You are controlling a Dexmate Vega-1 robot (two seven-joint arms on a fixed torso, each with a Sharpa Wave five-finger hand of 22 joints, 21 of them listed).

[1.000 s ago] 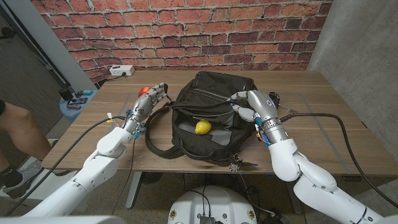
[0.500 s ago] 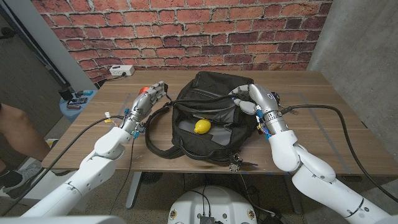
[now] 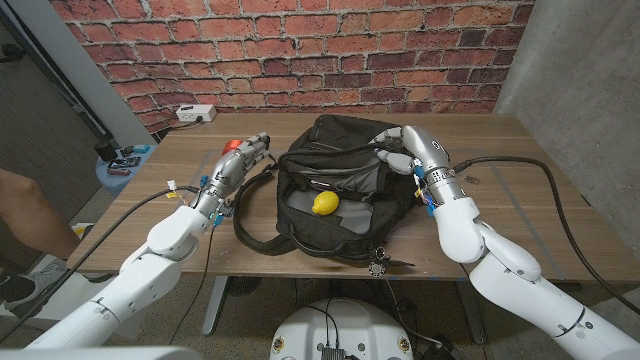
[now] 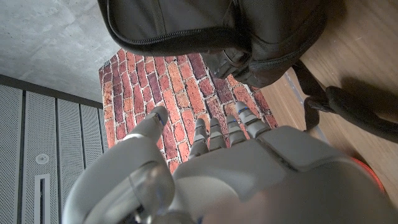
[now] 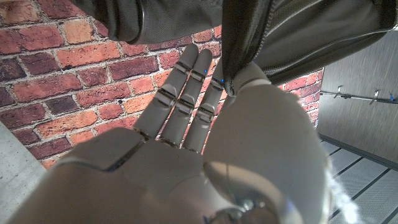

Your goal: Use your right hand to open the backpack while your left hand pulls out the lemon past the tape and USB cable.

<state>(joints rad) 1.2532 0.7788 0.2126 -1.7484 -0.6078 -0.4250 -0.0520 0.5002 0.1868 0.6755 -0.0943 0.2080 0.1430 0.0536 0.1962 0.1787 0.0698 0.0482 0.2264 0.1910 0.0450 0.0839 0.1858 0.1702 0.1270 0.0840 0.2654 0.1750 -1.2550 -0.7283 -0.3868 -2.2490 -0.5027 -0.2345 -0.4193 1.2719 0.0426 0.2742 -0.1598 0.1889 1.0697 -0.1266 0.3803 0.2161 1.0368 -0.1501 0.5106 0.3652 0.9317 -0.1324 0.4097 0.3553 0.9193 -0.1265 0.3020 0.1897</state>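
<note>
Nearest, the lemon (image 3: 325, 203) lies in the open backpack (image 3: 340, 190) mouth. Right hand (image 3: 403, 151) pinches the zipper edge, holding the flap up; keep it lifted. Left hand (image 3: 237, 163) waits beside the bag, fingers spread, empty; it should reach in from above.

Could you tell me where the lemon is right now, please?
In the head view the lemon lies inside the open backpack at the table's middle, between the left hand and the right hand.
</note>
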